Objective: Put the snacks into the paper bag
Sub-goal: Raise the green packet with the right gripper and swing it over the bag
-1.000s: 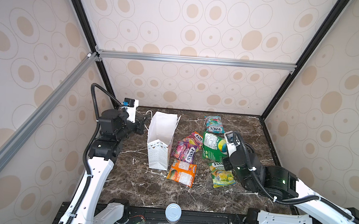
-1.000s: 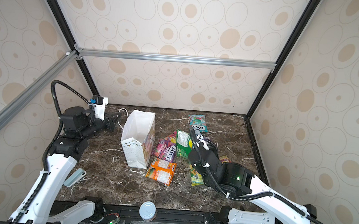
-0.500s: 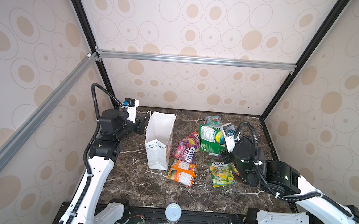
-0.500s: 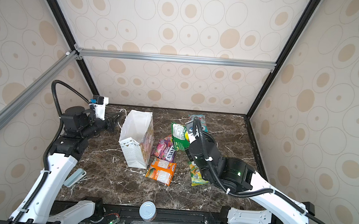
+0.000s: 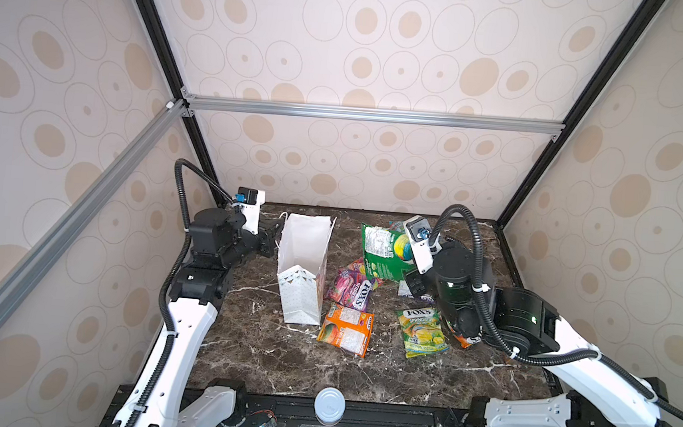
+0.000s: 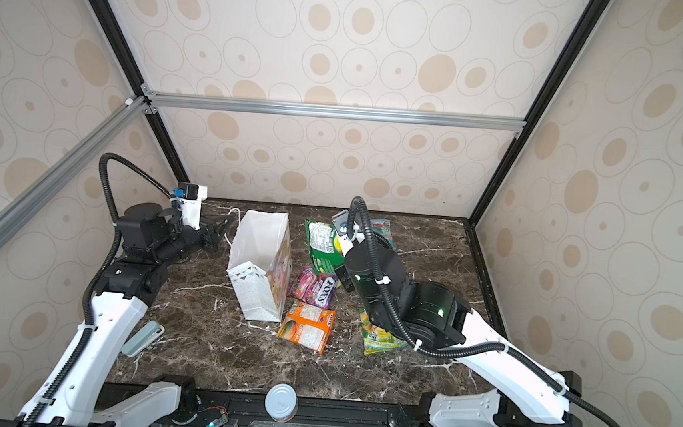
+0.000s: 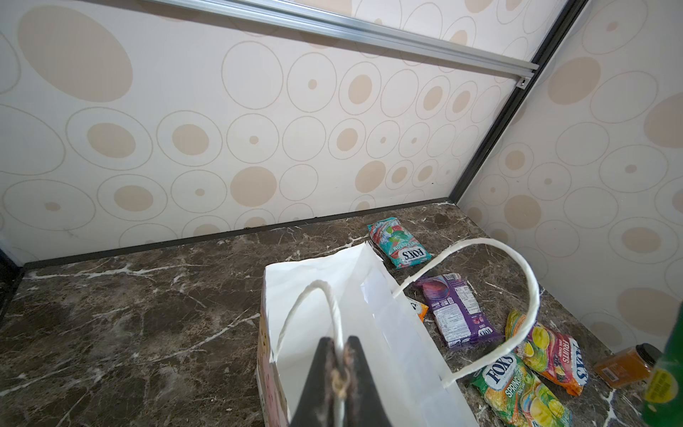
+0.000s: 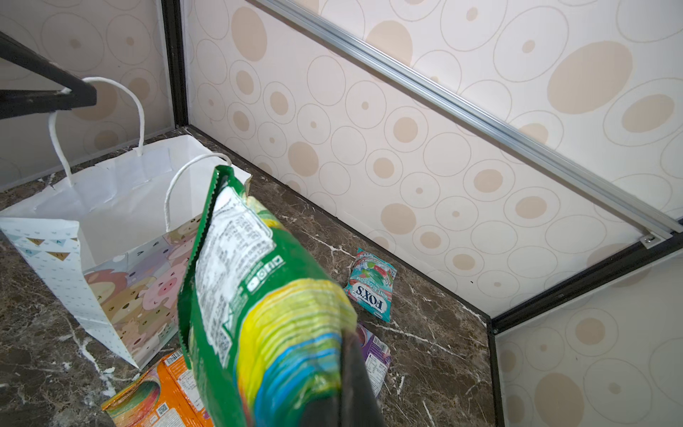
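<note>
The white paper bag (image 5: 304,261) (image 6: 261,258) stands upright and open at the table's back left. My left gripper (image 7: 338,342) (image 5: 275,234) is shut on its near cord handle (image 7: 334,310). The right gripper (image 8: 332,355) (image 5: 408,276) is shut on a green snack packet (image 8: 258,295) (image 5: 384,251) (image 6: 322,246), held in the air to the right of the bag's mouth. More snacks lie on the table: magenta (image 5: 352,292), orange (image 5: 346,329), yellow-green (image 5: 422,333), teal (image 8: 371,283) (image 7: 399,246) and purple (image 7: 458,310).
A small amber jar (image 7: 624,366) stands by the right wall. A white round cap (image 5: 329,405) sits at the front rail. A grey-blue flat object (image 6: 142,338) lies beside the left arm. Patterned walls close in the back and sides.
The right arm has lifted the green packet off the table and carried it up and back toward the bag. The left gripper has stayed on the handle.
</note>
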